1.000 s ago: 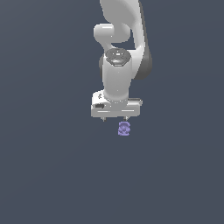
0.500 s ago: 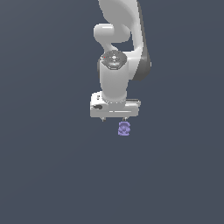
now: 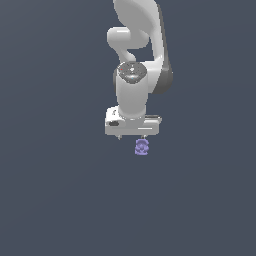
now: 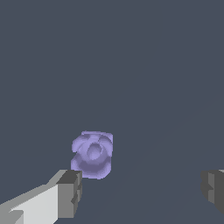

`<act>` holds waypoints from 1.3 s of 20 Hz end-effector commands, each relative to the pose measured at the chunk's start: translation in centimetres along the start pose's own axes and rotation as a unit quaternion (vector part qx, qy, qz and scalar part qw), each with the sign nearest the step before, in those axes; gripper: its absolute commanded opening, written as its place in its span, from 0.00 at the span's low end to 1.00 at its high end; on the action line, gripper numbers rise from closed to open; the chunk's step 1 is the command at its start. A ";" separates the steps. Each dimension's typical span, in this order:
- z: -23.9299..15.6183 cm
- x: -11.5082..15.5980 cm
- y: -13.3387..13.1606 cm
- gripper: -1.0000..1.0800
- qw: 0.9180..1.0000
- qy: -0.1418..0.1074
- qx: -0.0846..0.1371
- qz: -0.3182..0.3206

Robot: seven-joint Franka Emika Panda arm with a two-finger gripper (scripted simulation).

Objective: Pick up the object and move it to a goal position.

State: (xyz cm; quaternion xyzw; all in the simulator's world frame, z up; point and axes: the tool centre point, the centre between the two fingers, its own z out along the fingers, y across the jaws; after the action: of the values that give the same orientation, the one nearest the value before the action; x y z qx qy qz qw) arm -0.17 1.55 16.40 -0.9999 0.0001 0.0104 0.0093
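Observation:
The object is a small lavender-purple knobbly lump with a swirled surface, lying on the dark grey floor just below the white hand in the exterior view. In the wrist view the object lies beyond one grey fingertip, outside the gap between the two fingers. The gripper hangs from the white arm, pointing down, its short fingers spread wide; in the wrist view the gripper holds nothing.
A flat dark grey surface fills the whole scene in both views. Nothing else stands on it besides the white arm.
The arm and hand have shifted slightly toward the exterior view's right, nearer above the object. The object has not moved.

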 end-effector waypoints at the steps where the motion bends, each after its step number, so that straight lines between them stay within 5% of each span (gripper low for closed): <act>1: 0.9 -0.2 -0.6 0.96 1.000 0.001 -0.001 0.005; 13: 6.8 -2.2 -4.7 0.96 0.999 0.009 -0.008 0.039; 26: 8.8 -2.6 -5.2 0.96 0.999 0.010 -0.009 0.042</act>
State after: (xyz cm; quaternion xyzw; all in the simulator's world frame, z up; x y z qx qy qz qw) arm -2.85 6.94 8.29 -0.9991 0.0423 0.0002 0.0002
